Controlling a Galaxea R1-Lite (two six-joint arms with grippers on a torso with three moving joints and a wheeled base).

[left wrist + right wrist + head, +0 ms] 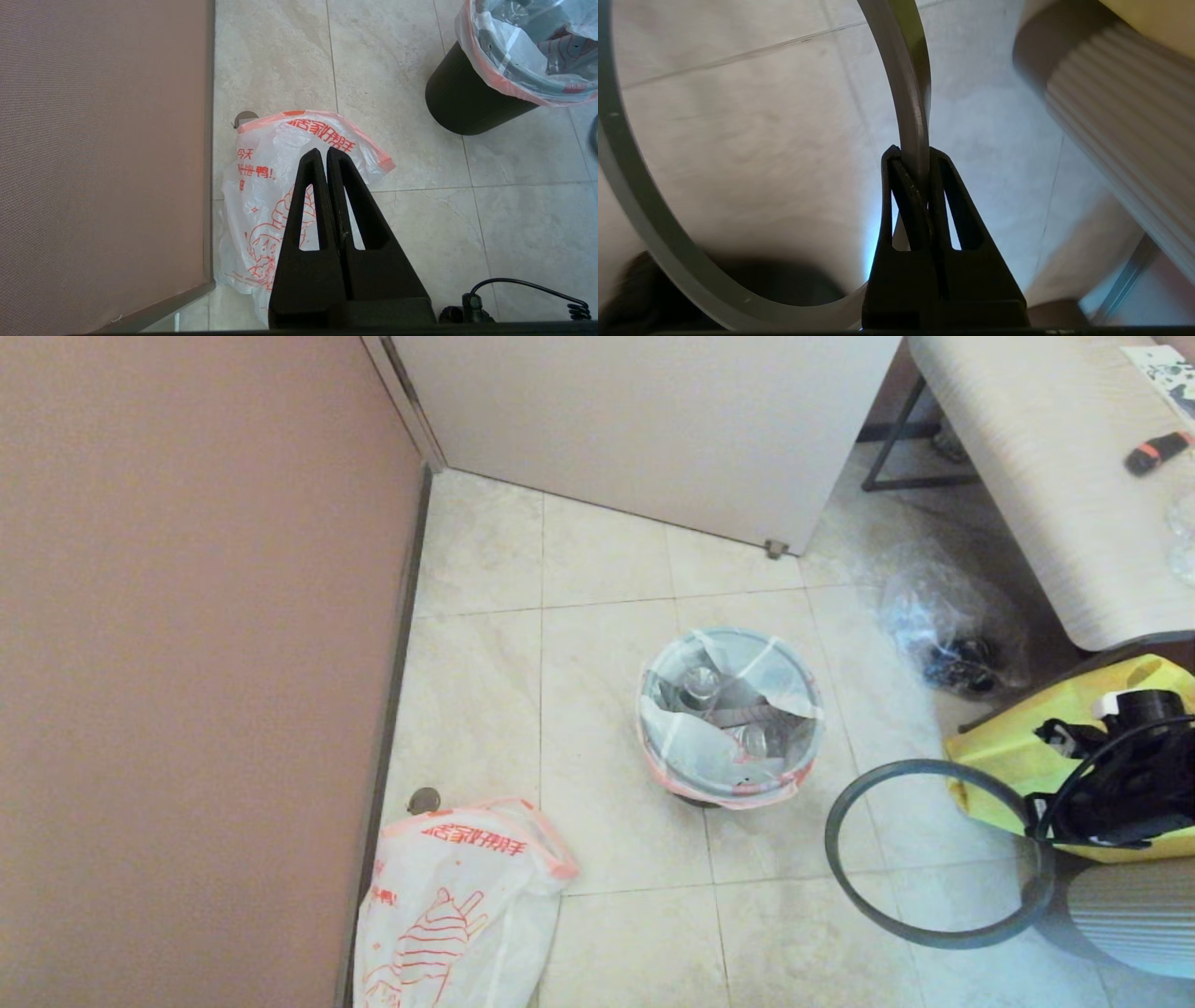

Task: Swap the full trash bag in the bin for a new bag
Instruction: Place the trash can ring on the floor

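A: Pictured at centre of the tiled floor (616,859): small black bin (467,105), lined and stuffed by the full bag (728,723), pink rim folded over the bin's edge, clear bottles and white paper showing inside.

B: And the bin's grey hoop (934,854)?

A: Off the bin, well to the right. Pinched at one point of its rim between the fingers of the right gripper (913,158), clamped tight on it, beside a big yellow bag (1027,756).

B: New bag (448,905)?

A: Lying limp on the floor against the pinkish wall (187,663), red-orange print facing up, apart from the bin.

B: Left gripper (323,154)?

A: Hovering above that limp bag, fingers pressed together, holding nothing.

B: Elsewhere?

A: Clear unprinted bag (943,625) beside a pale bench (1046,476) at far right.
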